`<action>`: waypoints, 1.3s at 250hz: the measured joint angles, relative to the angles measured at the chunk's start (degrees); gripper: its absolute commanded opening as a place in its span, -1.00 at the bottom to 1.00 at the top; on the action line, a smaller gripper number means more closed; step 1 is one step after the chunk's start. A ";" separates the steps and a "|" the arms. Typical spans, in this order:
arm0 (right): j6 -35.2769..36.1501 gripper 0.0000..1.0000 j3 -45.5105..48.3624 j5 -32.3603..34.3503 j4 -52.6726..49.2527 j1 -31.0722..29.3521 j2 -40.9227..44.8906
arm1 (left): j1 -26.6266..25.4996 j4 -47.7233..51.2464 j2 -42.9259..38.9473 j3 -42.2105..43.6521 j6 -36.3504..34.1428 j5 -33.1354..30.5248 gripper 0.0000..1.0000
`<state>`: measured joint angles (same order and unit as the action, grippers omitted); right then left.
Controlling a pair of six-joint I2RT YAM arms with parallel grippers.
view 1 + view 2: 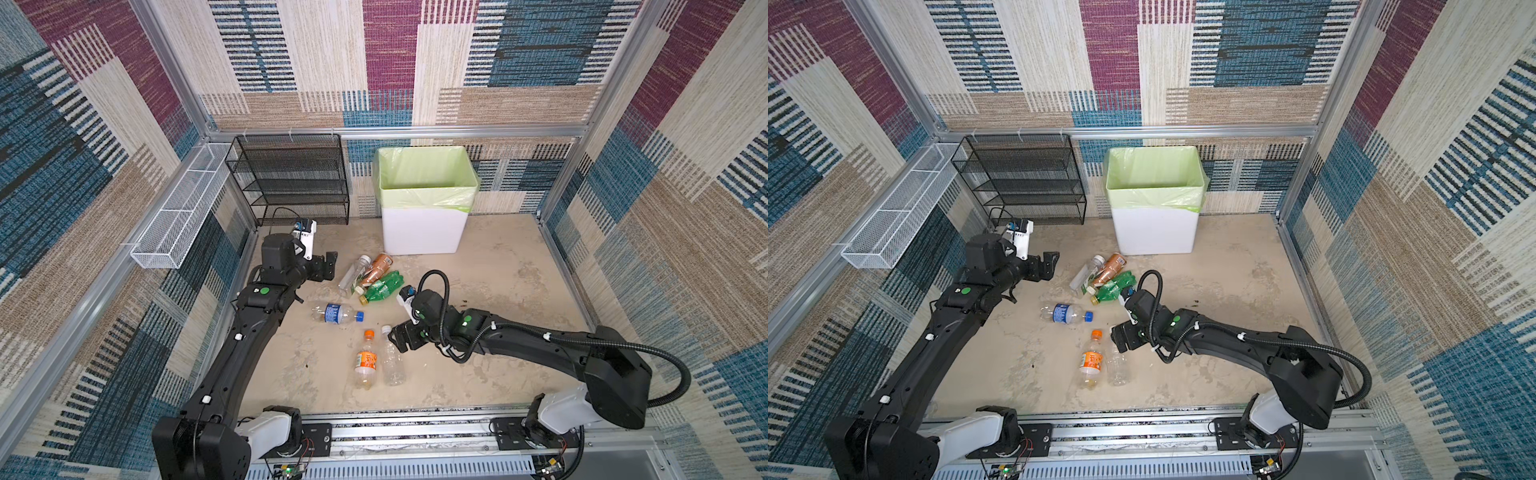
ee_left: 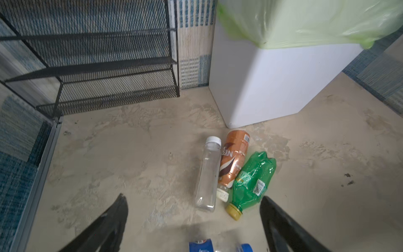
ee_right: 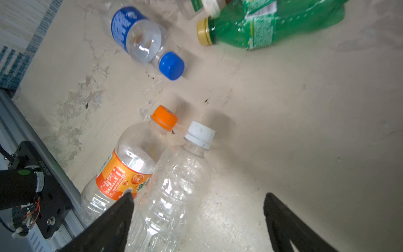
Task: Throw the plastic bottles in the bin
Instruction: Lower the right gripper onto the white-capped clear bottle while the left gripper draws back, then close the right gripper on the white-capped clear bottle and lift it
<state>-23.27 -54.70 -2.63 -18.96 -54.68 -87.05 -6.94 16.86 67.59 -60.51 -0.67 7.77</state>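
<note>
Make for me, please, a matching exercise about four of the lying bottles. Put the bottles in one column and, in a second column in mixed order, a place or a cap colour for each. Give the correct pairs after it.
Column 1
1. green bottle
2. blue-label bottle
3. orange-label bottle
4. brown bottle

Column 2
A. lies closest to the bin
B. has a yellow cap
C. lies alone, touching no other bottle
D. lies nearest the rail where the arms are mounted

Pairs: 1-B, 2-C, 3-D, 4-A
</note>
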 measured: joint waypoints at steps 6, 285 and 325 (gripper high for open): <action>-0.15 0.86 -0.37 -0.22 -0.39 -0.57 -0.74 | 0.24 -0.04 0.09 0.39 0.35 0.20 0.86; -3.39 0.09 0.02 5.46 -3.80 8.07 -3.52 | 0.92 -2.93 -0.09 3.06 5.01 4.72 0.82; -0.79 0.08 -0.04 9.31 -0.07 13.18 3.72 | 0.90 -2.93 0.17 3.39 4.98 5.22 0.81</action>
<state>-24.05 -54.74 6.68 -19.03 -41.50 -83.33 -6.04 13.93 67.77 -57.12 4.32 12.99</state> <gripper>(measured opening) 0.558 0.905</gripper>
